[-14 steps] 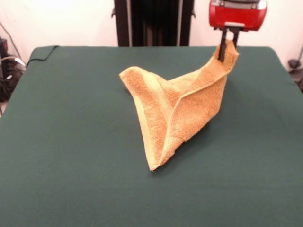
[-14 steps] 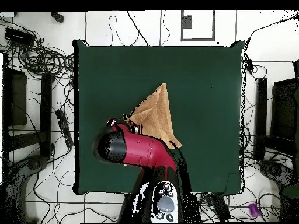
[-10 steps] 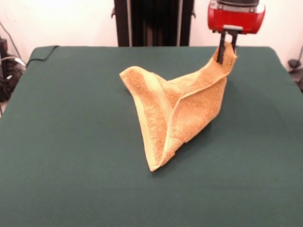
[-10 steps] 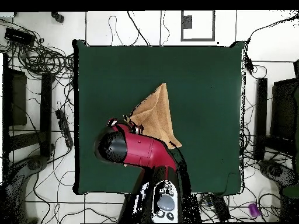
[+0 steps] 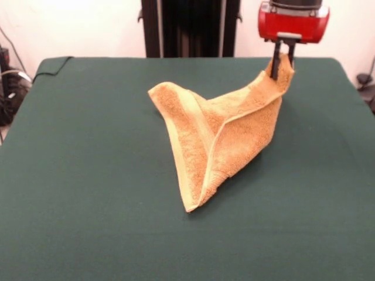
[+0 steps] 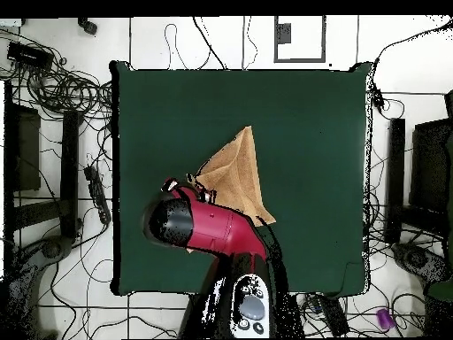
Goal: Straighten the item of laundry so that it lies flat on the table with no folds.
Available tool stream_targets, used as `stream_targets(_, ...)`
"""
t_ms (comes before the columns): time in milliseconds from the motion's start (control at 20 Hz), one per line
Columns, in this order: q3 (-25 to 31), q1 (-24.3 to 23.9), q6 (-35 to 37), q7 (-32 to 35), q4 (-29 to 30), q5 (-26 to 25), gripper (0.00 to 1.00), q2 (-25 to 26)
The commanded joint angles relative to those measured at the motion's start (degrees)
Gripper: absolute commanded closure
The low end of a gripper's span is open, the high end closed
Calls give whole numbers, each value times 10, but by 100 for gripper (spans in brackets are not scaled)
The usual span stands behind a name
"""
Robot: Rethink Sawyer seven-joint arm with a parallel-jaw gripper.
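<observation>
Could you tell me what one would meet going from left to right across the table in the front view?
Bare green table → the towel's folded corner lying on the cloth → the towel's raised corner → the gripper pinching that corner → bare table again.

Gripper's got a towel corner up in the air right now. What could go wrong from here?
1. The gripper pinches only the corner tip of the towel; it may slip out under a pull.
2. The towel is folded over itself; if the whole cloth drags across the table, the fold may stay.
3. In the overhead view the arm hides the grasped corner, so slip is hard to spot there.
</observation>
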Motion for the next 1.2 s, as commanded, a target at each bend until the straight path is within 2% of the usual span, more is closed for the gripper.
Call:
stream_targets(50, 31, 43, -15, 179, 32, 55, 100, 21)
stream_targets(600, -7, 106, -6, 207, 6, 112, 100, 48)
stream_targets(1200, -9, 123, -33, 212, -30, 137, 100, 100)
